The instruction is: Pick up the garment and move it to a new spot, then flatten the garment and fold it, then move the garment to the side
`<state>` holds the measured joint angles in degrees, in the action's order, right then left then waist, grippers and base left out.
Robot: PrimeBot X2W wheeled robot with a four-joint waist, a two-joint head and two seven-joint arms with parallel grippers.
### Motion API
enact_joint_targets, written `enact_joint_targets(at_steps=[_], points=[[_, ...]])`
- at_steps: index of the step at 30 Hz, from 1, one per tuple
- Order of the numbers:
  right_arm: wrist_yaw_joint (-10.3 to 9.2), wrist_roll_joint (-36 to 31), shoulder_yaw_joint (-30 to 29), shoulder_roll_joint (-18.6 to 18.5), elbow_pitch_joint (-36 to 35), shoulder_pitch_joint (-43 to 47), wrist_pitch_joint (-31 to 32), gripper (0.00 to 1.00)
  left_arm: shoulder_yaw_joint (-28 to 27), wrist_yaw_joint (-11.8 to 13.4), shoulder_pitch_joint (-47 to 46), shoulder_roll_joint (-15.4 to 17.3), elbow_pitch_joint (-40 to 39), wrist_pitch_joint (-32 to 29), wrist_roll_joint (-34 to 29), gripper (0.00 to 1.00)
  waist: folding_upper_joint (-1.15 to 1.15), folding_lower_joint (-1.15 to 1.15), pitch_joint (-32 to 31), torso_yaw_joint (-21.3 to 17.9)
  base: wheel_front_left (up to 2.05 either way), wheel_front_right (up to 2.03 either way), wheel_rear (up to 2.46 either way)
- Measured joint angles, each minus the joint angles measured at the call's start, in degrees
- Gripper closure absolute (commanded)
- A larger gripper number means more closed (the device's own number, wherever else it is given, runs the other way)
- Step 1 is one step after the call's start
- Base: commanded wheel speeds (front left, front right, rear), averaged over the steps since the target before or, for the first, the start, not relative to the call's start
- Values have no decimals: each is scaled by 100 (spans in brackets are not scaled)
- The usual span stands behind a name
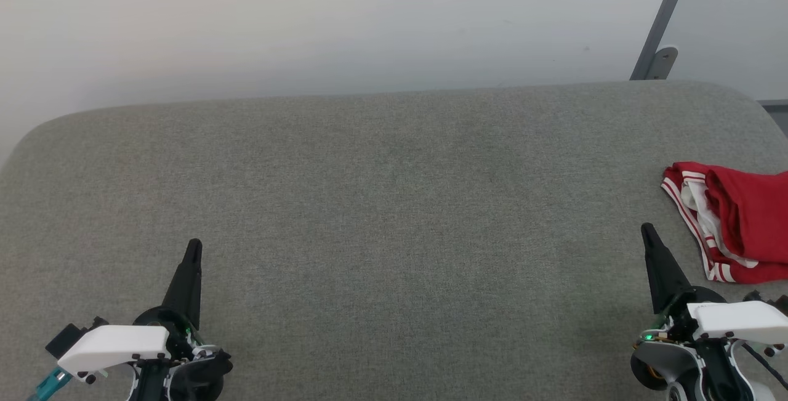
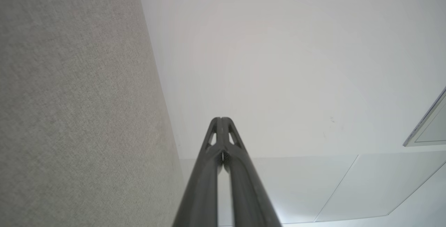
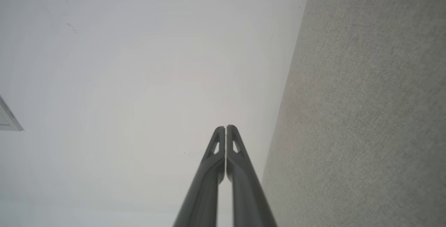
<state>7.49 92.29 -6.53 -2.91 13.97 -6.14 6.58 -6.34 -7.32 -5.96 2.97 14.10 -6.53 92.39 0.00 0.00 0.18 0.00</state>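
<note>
The garment (image 1: pixel 748 222) lies folded at the right edge of the frame on the grey cloth-covered counter (image 1: pixel 394 204), just right of the right end effector (image 1: pixel 647 231). The left end effector (image 1: pixel 194 246) is well apart from it. Both have their fingers pressed together and hold nothing. The frame edge cuts the garment off, so its long axis cannot be told.
</note>
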Motion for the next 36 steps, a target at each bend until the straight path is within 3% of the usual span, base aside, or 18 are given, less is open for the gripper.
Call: enact_joint_targets(at_steps=[36], points=[[-1, 0, -1, 0, 1, 0, -1, 100, -7, 0, 0, -4, 0, -2, -1, 100, 0, 0, 0, 0, 0, 0, 0]])
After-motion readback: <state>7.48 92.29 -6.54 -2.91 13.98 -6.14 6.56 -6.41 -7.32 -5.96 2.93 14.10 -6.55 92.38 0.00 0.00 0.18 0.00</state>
